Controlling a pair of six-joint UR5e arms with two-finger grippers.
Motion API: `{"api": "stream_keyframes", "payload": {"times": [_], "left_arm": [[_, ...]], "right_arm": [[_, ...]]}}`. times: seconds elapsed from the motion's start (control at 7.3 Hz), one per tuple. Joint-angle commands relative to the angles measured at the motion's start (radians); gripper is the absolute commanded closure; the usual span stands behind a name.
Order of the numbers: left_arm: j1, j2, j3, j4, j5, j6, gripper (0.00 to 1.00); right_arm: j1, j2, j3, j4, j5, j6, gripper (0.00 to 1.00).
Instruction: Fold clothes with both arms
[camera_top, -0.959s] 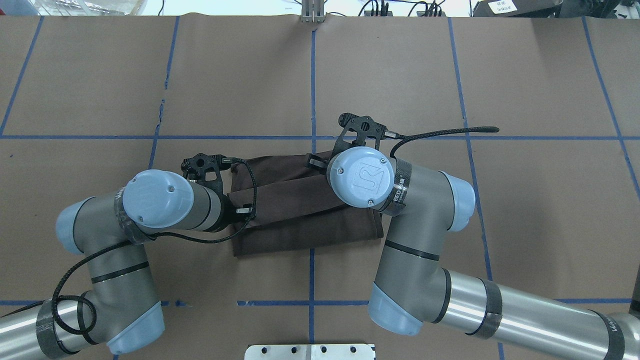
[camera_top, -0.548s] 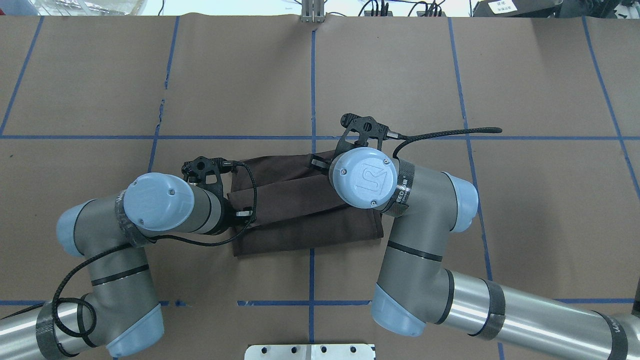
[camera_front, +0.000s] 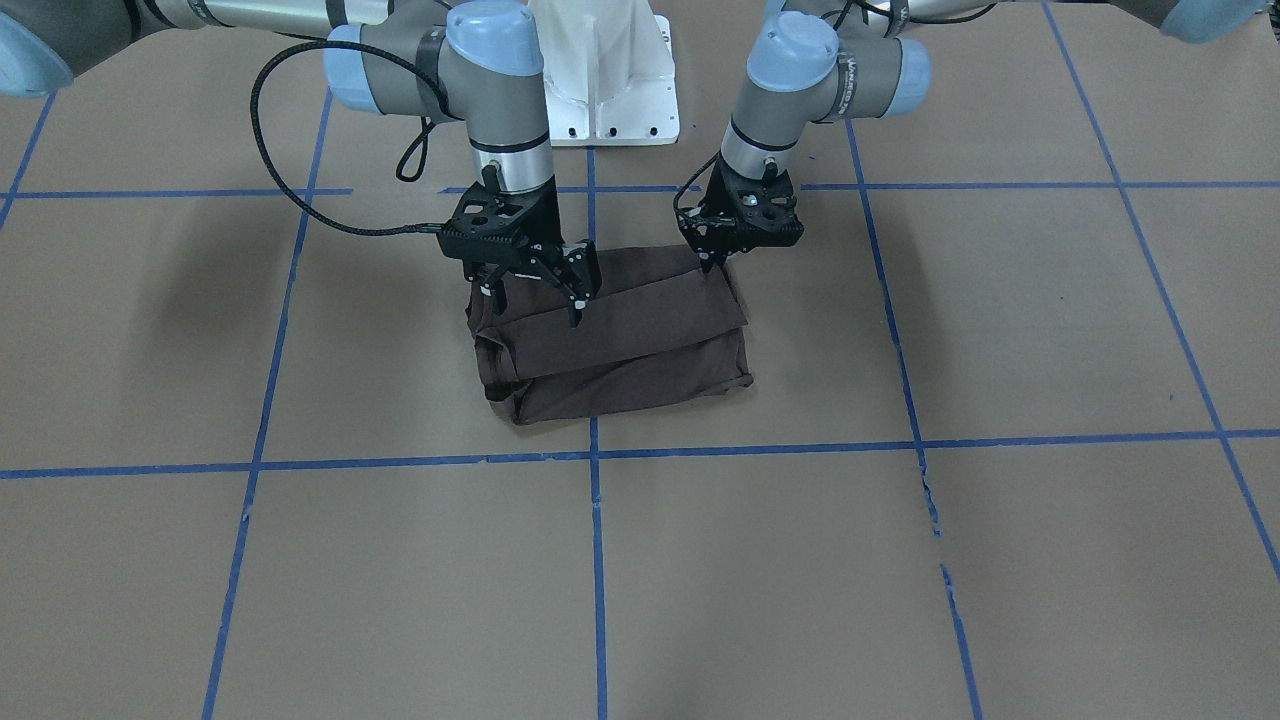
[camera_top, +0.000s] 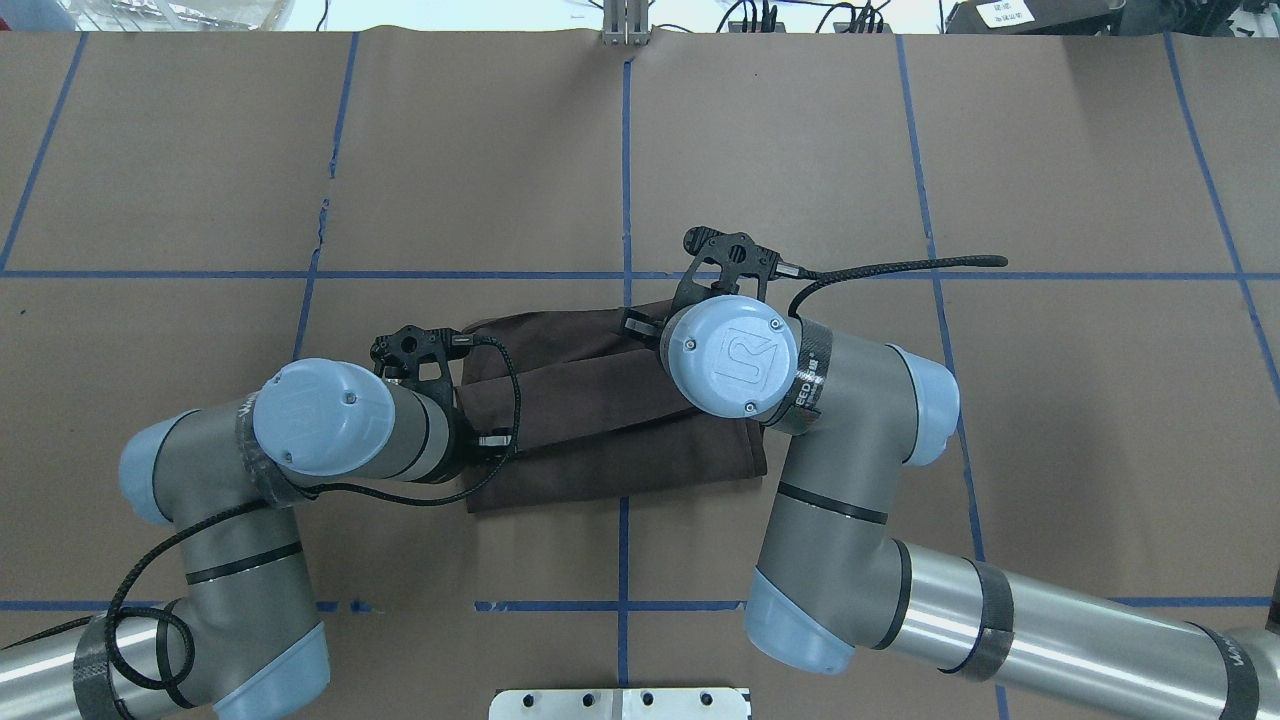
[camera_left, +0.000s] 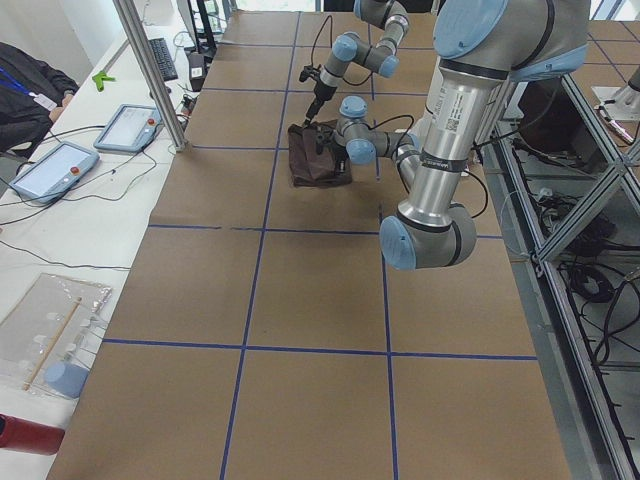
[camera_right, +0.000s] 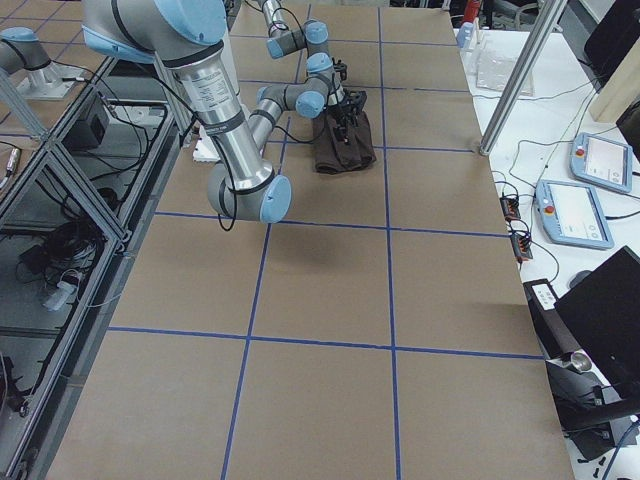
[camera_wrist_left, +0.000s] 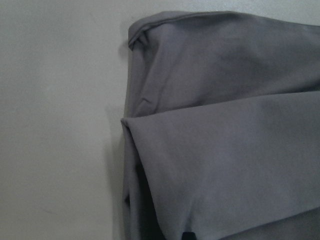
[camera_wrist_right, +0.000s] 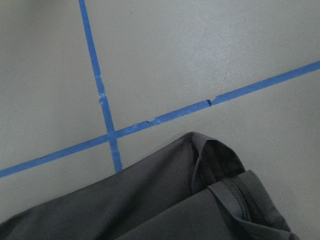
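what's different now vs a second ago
The left arm drifted a little back toward the robot's base and slightly to its right. The right arm did the same by a smaller amount. Nothing was visibly taken hold of or let go. The folded T-shirt lies where it was, in the same shape.

Right hand (camera_front: 533, 303) splayed, left hand (camera_front: 716, 262) pointing straight down

Brown table (camera_front: 900, 580), blue tape grid (camera_front: 760, 449); folded T-shirt (camera_front: 620, 340) lying near centre.
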Motion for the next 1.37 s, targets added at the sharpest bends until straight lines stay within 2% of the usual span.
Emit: {"api": "stream_keyframes", "payload": {"times": [0.0, 0.27, 0.41, 0.55, 0.82, 0.96, 1.1, 1.23], "left_arm": [[-0.001, 0.005, -0.036, 0.008, 0.000, 0.012, 1.00], [-0.063, -0.021, -0.064, 0.123, -0.002, 0.086, 1.00], [-0.124, -0.024, -0.047, 0.128, -0.002, 0.139, 1.00], [-0.184, -0.041, -0.006, 0.125, -0.003, 0.160, 1.00], [-0.218, -0.131, 0.151, 0.114, -0.002, 0.167, 1.00], [-0.224, -0.139, 0.175, 0.113, 0.000, 0.168, 0.88], [-0.226, -0.139, 0.175, 0.117, -0.002, 0.205, 0.01], [-0.250, -0.139, 0.166, 0.116, -0.003, 0.304, 0.00]], "right_arm": [[0.000, 0.000, 0.000, 0.000, 0.001, 0.000, 0.00], [0.000, 0.000, -0.003, 0.000, 0.003, 0.000, 0.00], [0.000, -0.003, -0.003, 0.000, 0.004, 0.000, 0.00], [0.000, -0.005, -0.003, 0.000, 0.004, -0.002, 0.00], [0.000, -0.005, -0.003, 0.002, 0.004, -0.002, 0.00], [-0.002, -0.003, -0.003, 0.002, 0.003, -0.002, 0.00], [-0.005, 0.004, -0.004, 0.000, 0.003, -0.002, 0.00], [-0.012, 0.012, -0.008, -0.002, 0.001, -0.003, 0.00]]}}
